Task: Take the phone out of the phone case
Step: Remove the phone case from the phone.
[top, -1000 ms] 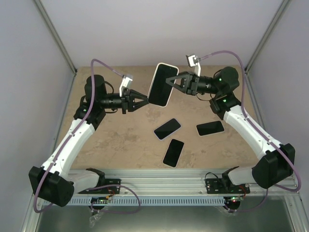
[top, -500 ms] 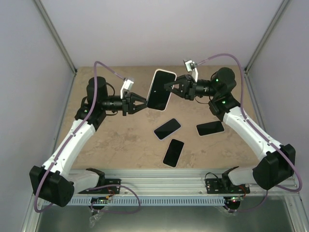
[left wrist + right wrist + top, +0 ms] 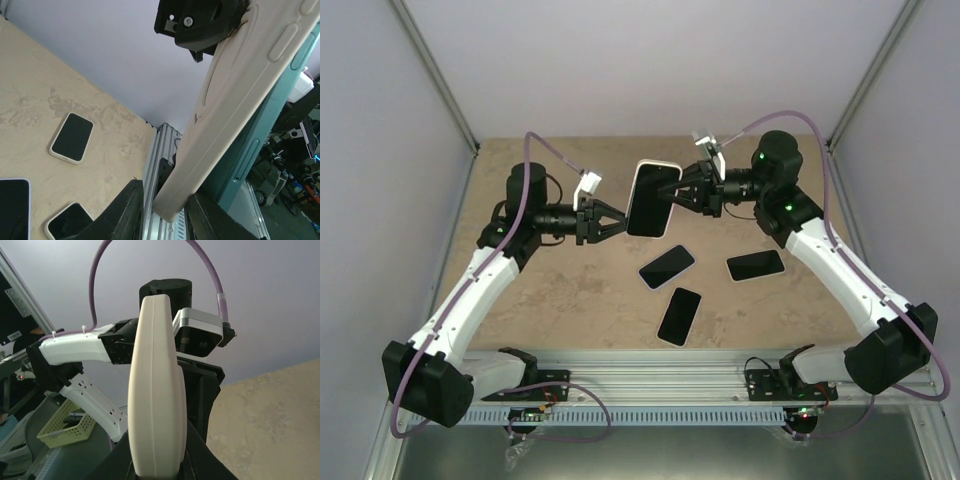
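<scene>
Your right gripper [image 3: 675,194] has its fingers pinched almost closed on the phone case [image 3: 235,105], one on the front face and one on the back, about midway along one long edge. It holds the case in the air over the far half of the table [image 3: 570,290], standing roughly on end. That lift looks deliberate: off the surface, both faces and the lower corners are free for the other arm to work on. The phone [image 3: 654,200] sits inside the cream shell with its dark screen towards the overhead camera and the pale rim showing round it, but its lower end has already come partly out. Your left gripper [image 3: 618,222] reaches in from the opposite side. Its fingers [image 3: 127,215] stand narrowly apart with the case's lower corner between them. A sliver of background shows beside one finger, so I read them as straddling the corner, not clamping it. A corner is where a soft case peels most easily, which probably explains the aim. Three other phones [image 3: 667,266] [image 3: 680,315] [image 3: 755,265] lie flat on the table below, well clear of both grippers. The next move likely needs a firm bite on that lip, pulled against the right-hand hold. Watch that the phone doesn't drop once it is freed.
</scene>
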`<state>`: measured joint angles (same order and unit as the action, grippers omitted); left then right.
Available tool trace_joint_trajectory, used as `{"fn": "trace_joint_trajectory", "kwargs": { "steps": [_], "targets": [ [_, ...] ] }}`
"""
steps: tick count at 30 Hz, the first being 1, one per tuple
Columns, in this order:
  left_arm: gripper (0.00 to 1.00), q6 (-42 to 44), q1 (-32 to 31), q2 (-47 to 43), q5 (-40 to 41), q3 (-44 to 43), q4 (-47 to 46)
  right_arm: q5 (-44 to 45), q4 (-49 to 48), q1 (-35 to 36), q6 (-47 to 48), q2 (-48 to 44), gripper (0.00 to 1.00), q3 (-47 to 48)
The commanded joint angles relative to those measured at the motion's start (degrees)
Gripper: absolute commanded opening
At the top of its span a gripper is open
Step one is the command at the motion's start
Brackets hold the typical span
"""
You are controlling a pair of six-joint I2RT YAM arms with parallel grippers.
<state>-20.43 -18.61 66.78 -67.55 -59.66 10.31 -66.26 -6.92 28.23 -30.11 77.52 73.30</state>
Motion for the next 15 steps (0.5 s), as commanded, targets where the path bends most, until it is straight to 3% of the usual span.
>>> {"fn": "trace_joint_trajectory", "kwargs": {
  "steps": [1,15],
  "targets": [
    [0.24,2.7,-0.4,0.5,7.0,-4.5,-1.9,-14.1,13.5,4.2,5.6,1.6,0.0,-1.1],
    [0.32,10.1,-0.5,0.2,9.3,-10.2,5.1,-13.4,15.0,4.1,6.0,1.6,0.01,-6.4]
  ]
}}
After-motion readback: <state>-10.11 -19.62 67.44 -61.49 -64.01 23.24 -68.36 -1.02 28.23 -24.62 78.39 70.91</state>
